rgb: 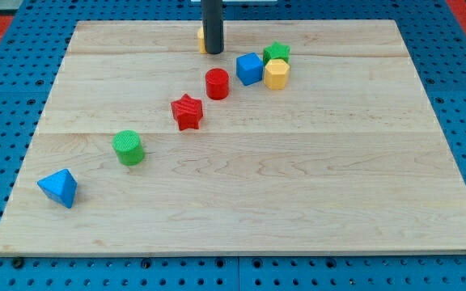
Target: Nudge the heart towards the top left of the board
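Observation:
My tip (212,52) rests on the wooden board (241,202) near its top edge, about the middle. A yellow block (201,38) shows just to the tip's left and is mostly hidden behind the rod. Too little of it shows to make out its shape. The tip seems to touch it or stand right against it. No other heart-shaped block shows.
A red cylinder (217,83) and a red star (187,111) lie below the tip. A blue cube (249,69), a green star (277,52) and a yellow hexagon (276,74) cluster to its right. A green cylinder (128,148) and a blue triangular block (59,187) lie at the lower left.

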Robot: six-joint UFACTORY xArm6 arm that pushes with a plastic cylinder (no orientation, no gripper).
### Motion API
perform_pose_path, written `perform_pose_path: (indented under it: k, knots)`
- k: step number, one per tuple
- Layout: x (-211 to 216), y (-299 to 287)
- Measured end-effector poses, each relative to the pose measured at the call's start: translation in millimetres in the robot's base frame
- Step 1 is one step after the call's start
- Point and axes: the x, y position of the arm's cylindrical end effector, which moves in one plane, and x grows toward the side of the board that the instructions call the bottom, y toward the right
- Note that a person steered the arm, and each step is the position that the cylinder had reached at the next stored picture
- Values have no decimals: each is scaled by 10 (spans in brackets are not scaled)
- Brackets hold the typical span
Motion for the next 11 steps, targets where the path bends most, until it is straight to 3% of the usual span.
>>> perform_pose_path:
  k: [6, 7, 8, 9, 10, 11]
  knots:
    - [-205, 548]
    - [-115, 93]
    - [-347, -368]
    - [-153, -80]
    - [417, -864]
    - [19, -1826]
